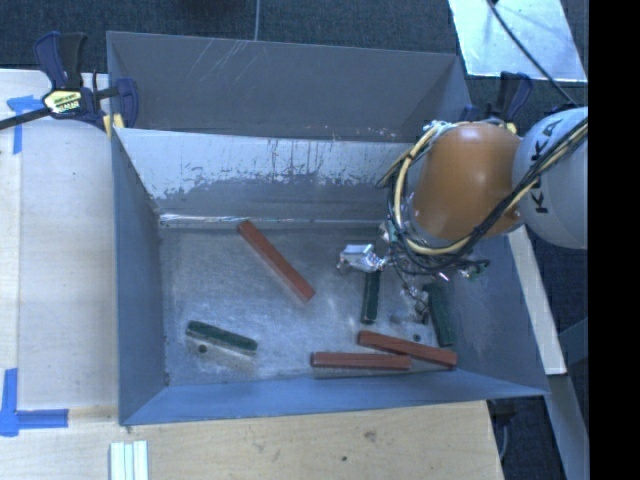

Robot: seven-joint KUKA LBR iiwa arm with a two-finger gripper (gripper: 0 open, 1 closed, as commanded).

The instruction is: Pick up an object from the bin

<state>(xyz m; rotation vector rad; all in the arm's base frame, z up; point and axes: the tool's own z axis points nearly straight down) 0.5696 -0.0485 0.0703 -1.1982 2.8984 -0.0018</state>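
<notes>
Under the arm's orange wrist cover (465, 183), the hand (405, 308) hangs low in the grey bin (140, 268). Two dark green pieces lie beside it on the floor. Just past these pieces, toward the near wall, lie two brown bars (360, 361), one overlapping the other's end. A third brown bar (275, 260) lies slantwise, left of the hand in the view. Well apart from the hand, farther left, lies another dark green piece (222, 338).

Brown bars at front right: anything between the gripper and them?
Two dark green pieces. The gripper hangs behind the nearer brown bar, and the green pieces lie between, one at each side. The second bar lies just in front of it.
</notes>
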